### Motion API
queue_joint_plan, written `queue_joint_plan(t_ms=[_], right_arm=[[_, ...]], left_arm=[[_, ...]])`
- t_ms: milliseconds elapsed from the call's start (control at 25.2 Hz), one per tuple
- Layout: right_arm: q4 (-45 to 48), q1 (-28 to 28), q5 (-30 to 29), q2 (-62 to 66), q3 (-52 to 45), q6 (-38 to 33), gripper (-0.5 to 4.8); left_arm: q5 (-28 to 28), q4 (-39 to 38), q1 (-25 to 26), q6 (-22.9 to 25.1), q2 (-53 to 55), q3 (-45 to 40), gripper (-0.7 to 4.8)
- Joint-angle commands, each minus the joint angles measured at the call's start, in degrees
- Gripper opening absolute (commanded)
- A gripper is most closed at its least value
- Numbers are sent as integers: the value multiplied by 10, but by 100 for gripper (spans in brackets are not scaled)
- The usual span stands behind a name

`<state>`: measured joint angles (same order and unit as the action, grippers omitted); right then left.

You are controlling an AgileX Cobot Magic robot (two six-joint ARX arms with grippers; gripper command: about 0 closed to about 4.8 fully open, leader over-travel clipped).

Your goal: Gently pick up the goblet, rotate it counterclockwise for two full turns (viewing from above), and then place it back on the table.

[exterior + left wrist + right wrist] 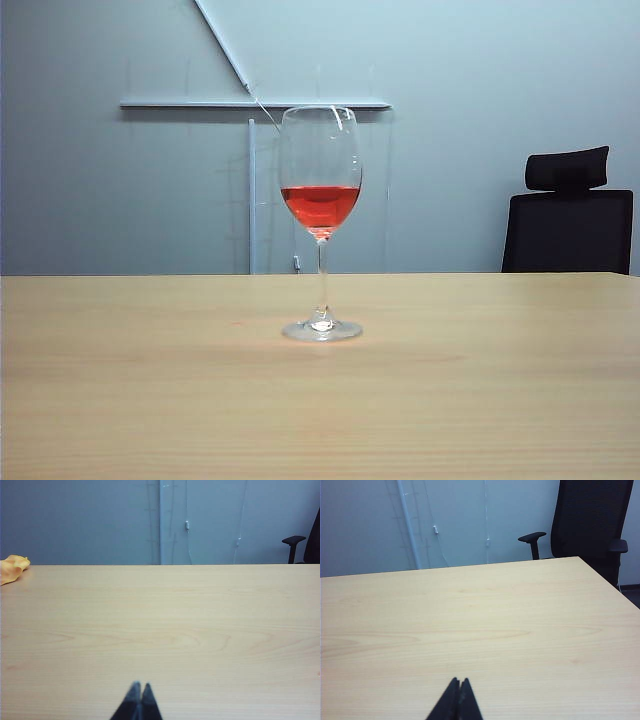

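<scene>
- The goblet (321, 225) stands upright on the desk (150, 400), with red liquid in the lower part of its bowl.
- The left gripper (138, 690) is low over the bare desk (200, 630), its fingers clenched together and grasping nothing; the goblet is not seen there.
- The right gripper (458, 685) is also low over the desk (520, 630), fingers clenched, nothing between them.
- A black chair (568, 215) stands behind the desk, right of the goblet.
- A yellow cloth (12, 567) lies at the far edge of the desk.

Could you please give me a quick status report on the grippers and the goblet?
Left gripper shut, right gripper shut, both empty. Goblet upright on table, untouched. Nothing near it.
</scene>
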<state>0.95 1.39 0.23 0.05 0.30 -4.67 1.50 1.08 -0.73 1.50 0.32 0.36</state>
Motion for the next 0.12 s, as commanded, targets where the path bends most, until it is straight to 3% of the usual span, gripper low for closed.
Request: queue_joint_plan(t_ms=[40,119], right_arm=[[10,1,2,-1,-3,2,-1],[10,1,2,-1,-3,2,-1]], left_arm=[[-2,7,0,0,0,2,-5],[-2,7,0,0,0,2,-5]])
